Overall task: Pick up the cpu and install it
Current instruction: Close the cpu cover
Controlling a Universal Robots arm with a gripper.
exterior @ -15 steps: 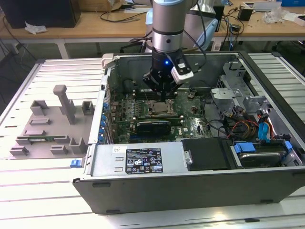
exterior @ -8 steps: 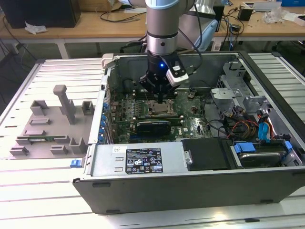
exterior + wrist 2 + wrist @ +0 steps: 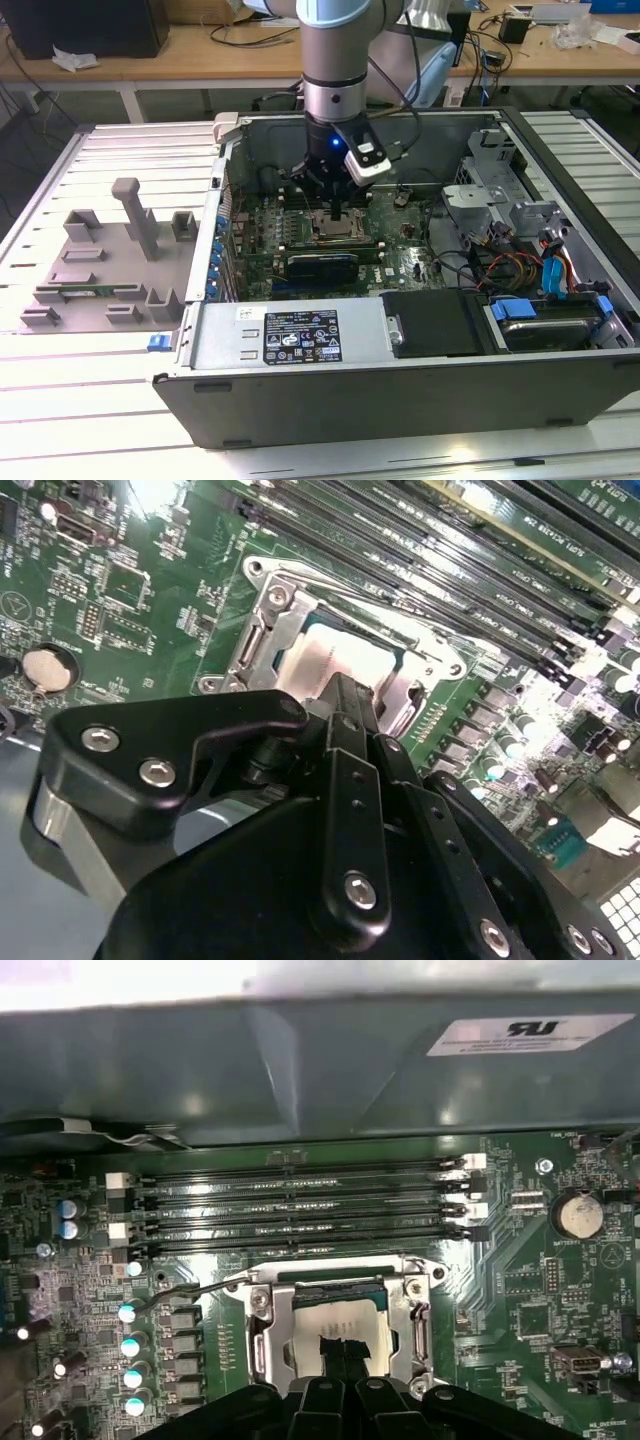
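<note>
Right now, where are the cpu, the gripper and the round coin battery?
cpu (image 3: 335, 1320): first wrist view, on its pale metal top.
gripper (image 3: 342, 1352): first wrist view, on its dark tip at the cpu.
coin battery (image 3: 578, 1215): first wrist view, on its round silver face.

A robotics lab or electronics workshop — an opened computer case (image 3: 400, 400) lies on a slatted metal table (image 3: 80, 420), with cable-strewn wooden benches (image 3: 180, 60) behind and a grey fixture tray (image 3: 100, 265) alongside

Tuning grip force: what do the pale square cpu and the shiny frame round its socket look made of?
Pale square cpu: likely metal lid, satin silver, soft glare. Shiny socket frame: probably bare stamped steel, bright hard highlights, screws at corners.
</note>
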